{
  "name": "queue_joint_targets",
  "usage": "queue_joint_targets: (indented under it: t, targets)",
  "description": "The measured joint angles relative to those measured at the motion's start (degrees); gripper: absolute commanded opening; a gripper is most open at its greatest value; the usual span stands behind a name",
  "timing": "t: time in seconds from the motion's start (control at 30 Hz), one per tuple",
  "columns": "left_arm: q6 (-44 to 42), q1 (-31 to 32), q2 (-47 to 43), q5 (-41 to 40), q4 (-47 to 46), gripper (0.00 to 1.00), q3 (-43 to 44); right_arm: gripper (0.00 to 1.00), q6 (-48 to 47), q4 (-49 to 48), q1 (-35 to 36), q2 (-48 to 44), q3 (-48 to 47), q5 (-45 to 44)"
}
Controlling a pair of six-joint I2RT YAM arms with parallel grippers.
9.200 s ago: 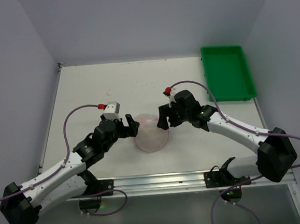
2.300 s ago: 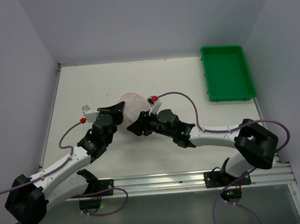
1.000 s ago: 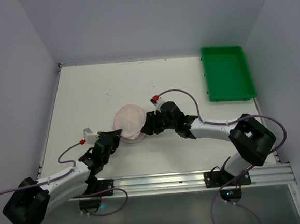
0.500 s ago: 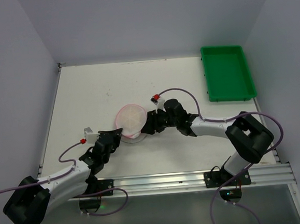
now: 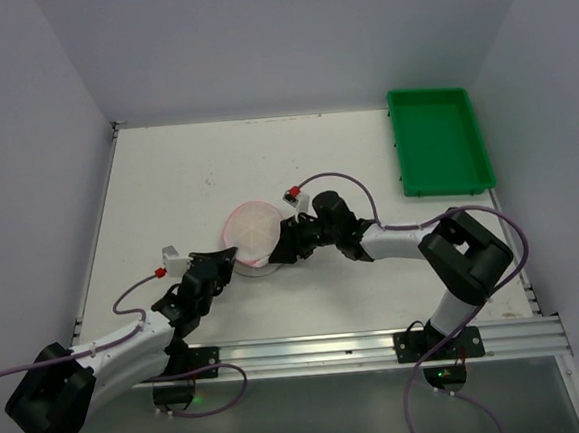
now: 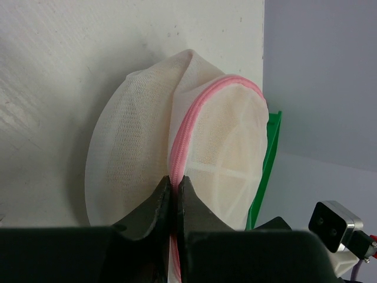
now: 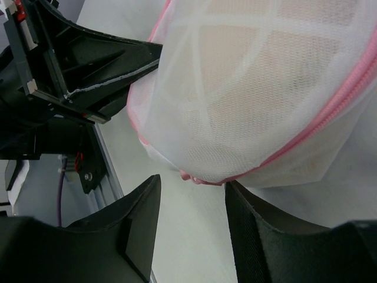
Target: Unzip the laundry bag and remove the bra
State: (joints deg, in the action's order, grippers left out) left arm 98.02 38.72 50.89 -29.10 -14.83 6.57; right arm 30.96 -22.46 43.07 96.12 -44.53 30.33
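Observation:
The laundry bag (image 5: pixel 252 231), white mesh with a pink zip edge, stands tilted on the table's middle. My left gripper (image 5: pixel 232 262) is at its near-left side, shut on the pink zip edge (image 6: pixel 177 171). The right gripper (image 5: pixel 281 247) is at the bag's near-right side. Its jaws are open under the bag (image 7: pixel 253 100), and a small pink tab (image 7: pixel 191 175) hangs between the fingers (image 7: pixel 138 212) without touching them. The bra shows only as a tan-peach tint (image 7: pixel 235 65) through the mesh.
A green tray (image 5: pixel 438 141) sits at the far right of the table. The left gripper's black body (image 7: pixel 88 65) lies close to the bag on the right wrist view's left. The metal rail (image 5: pixel 310 350) runs along the near edge.
Over the last second the bag and left gripper hold still. The right arm's elbow has swung in and its gripper has shifted slightly at the bag's lower edge. Earlier, the bag was drawn toward the left.

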Motion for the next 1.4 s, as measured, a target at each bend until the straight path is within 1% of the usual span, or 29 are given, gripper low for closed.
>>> queue_joint_targets:
  t: [0.2, 0.3, 0.37, 0.47, 0.5, 0.57, 0.6, 0.67, 0.7, 0.8, 0.97, 1.1, 1.27, 1.4]
  targets:
    - [-0.02, 0.0, 0.09, 0.04, 0.02, 0.0, 0.0, 0.48, -0.35, -1.18, 0.0, 1.14, -0.85, 2.21]
    - [0.0, 0.0, 0.11, 0.11, 0.02, 0.0, 0.0, 0.45, -0.37, -1.29, 0.0, 1.33, -0.92, 2.27]
    - [0.0, 0.0, 0.11, 0.13, 0.04, 0.0, 0.0, 0.42, -0.46, -1.36, 0.0, 1.46, -1.03, 2.29]
    - [-0.02, 0.0, 0.07, 0.13, 0.13, 0.0, 0.0, 0.35, -0.55, -1.53, 0.0, 1.55, -1.14, 2.25]
    - [-0.02, 0.0, 0.07, 0.11, 0.15, 0.0, 0.0, 0.29, -0.55, -1.57, 0.0, 1.55, -1.14, 2.23]
    - [-0.07, 0.0, -0.07, 0.11, 0.22, 0.0, 0.0, 0.24, -0.55, -1.7, 0.0, 1.55, -1.14, 2.16]
    - [-0.07, 0.0, -0.15, 0.09, 0.28, 0.0, 0.0, 0.19, -0.57, -1.77, 0.0, 1.55, -1.14, 2.12]
    - [-0.07, 0.0, -0.31, 0.07, 0.35, 0.0, 0.07, 0.13, -0.59, -1.99, 0.0, 1.55, -1.14, 2.03]
    - [-0.07, 0.0, -0.42, 0.04, 0.37, 0.0, 0.09, 0.08, -0.57, -2.05, 0.0, 1.55, -1.14, 1.92]
    - [-0.09, 0.0, -1.03, 0.0, 0.83, 0.0, 0.09, 0.0, -0.48, -2.1, 0.02, 1.55, -1.11, 1.66]
    - [-0.13, 0.0, -2.56, -0.09, 2.03, 0.0, 0.11, 0.0, -0.33, -2.32, 0.0, 1.44, -0.92, 0.33]
    - [-1.14, -0.31, -4.0, 0.0, 3.48, 0.0, 0.26, 0.0, 0.04, -0.68, 0.02, -0.55, 0.15, -3.06]
    - [-5.22, -2.16, -4.94, 2.29, 3.8, 0.0, 1.53, 0.0, 0.22, 5.44, -0.28, -6.01, 0.31, -8.11]
    - [-10.91, -3.17, -4.31, 5.68, 3.67, 0.0, 4.5, 0.0, -0.94, 10.27, -1.16, -10.75, 0.28, -10.99]
